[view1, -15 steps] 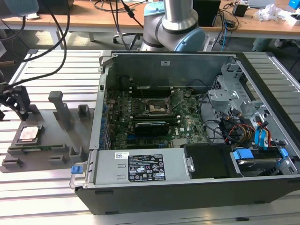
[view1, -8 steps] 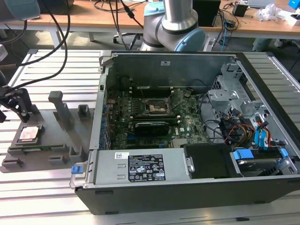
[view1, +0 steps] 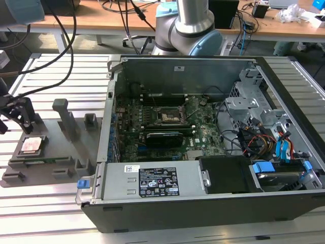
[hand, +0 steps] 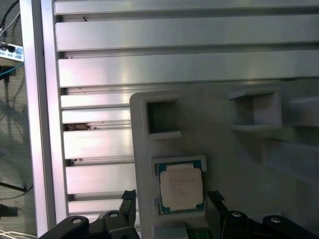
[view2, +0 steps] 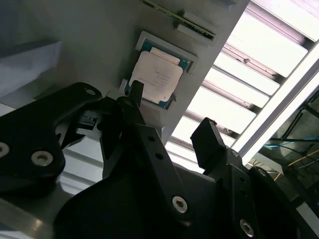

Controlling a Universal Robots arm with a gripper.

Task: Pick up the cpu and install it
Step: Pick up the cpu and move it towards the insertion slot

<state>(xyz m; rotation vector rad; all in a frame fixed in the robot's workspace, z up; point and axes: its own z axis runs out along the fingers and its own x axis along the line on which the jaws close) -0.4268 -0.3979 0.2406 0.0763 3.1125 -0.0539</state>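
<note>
Gripper hangs open, empty, over cpu.

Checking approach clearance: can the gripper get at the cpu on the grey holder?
Probably yes. The cpu lies uncovered in its recess on the grey holder, and the gripper hangs close above it, open. The recess rim might crowd the grip.

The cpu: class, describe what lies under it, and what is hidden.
The cpu lies in a shallow square recess of the grey holder, which rests on the slatted metal table. The recess floor beneath the cpu is covered by it.
</note>
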